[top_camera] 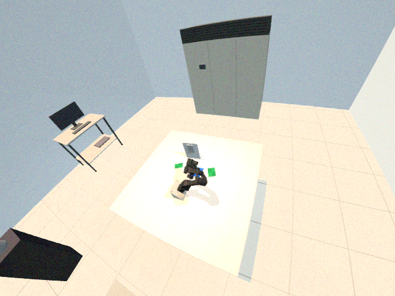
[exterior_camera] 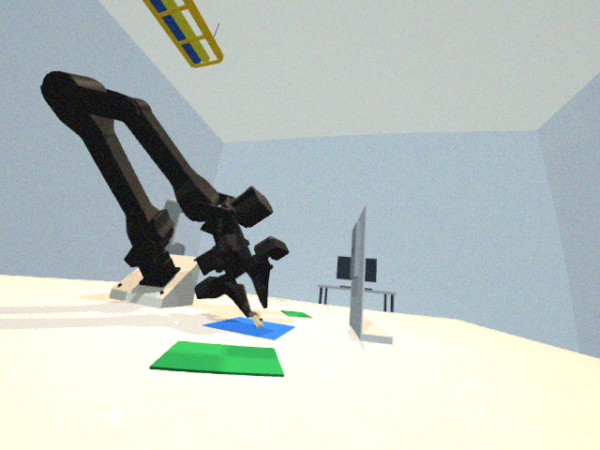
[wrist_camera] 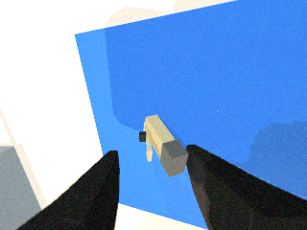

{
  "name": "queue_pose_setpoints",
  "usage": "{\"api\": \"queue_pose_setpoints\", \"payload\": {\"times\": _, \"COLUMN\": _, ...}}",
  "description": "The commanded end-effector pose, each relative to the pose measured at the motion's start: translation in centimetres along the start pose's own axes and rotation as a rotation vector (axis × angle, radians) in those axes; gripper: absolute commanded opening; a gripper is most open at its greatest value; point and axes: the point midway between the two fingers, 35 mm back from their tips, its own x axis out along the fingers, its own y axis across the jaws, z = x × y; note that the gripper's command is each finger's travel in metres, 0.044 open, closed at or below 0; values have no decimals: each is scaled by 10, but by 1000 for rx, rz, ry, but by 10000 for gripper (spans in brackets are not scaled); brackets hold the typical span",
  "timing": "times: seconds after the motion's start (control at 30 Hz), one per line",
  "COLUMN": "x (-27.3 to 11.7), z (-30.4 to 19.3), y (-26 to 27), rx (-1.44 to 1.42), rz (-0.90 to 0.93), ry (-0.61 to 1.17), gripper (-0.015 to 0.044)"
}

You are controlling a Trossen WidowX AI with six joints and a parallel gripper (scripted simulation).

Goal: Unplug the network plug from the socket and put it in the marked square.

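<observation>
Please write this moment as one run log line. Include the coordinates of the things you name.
End effector (top_camera: 190, 176) (exterior_camera: 258, 317) (wrist_camera: 153, 155): open | beige plug with grey end (exterior_camera: 257, 320) (wrist_camera: 160, 136): between fingers, over blue square mat (top_camera: 200, 169) (exterior_camera: 280, 332) (wrist_camera: 192, 62) | grey upright panel (top_camera: 195, 153) (exterior_camera: 357, 291) (wrist_camera: 11, 187): plug out

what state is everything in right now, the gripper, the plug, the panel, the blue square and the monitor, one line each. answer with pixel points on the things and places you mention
gripper (exterior_camera: 262, 314) (wrist_camera: 153, 155): open, fingers apart around the plug's near end
plug (exterior_camera: 258, 321) (wrist_camera: 164, 144): out of the socket, over the blue square
panel (top_camera: 195, 154) (exterior_camera: 357, 291): upright
blue square (top_camera: 200, 169) (exterior_camera: 278, 332) (wrist_camera: 192, 72): flat, partly shaded
monitor (top_camera: 66, 115) (exterior_camera: 344, 267): screen dark
</observation>
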Motion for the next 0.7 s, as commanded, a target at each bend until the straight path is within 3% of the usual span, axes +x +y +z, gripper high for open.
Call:
{"api": "queue_pose_setpoints", "payload": {"times": 0.0, "x": -4, "z": 0, "y": 1, "rx": 4, "rz": 0, "ry": -2, "gripper": 156}}
{"api": "queue_pose_setpoints", "payload": {"times": 0.67, "x": -21, "z": 0, "y": 0, "rx": 2, "rz": -1, "ry": 0, "gripper": 156}}
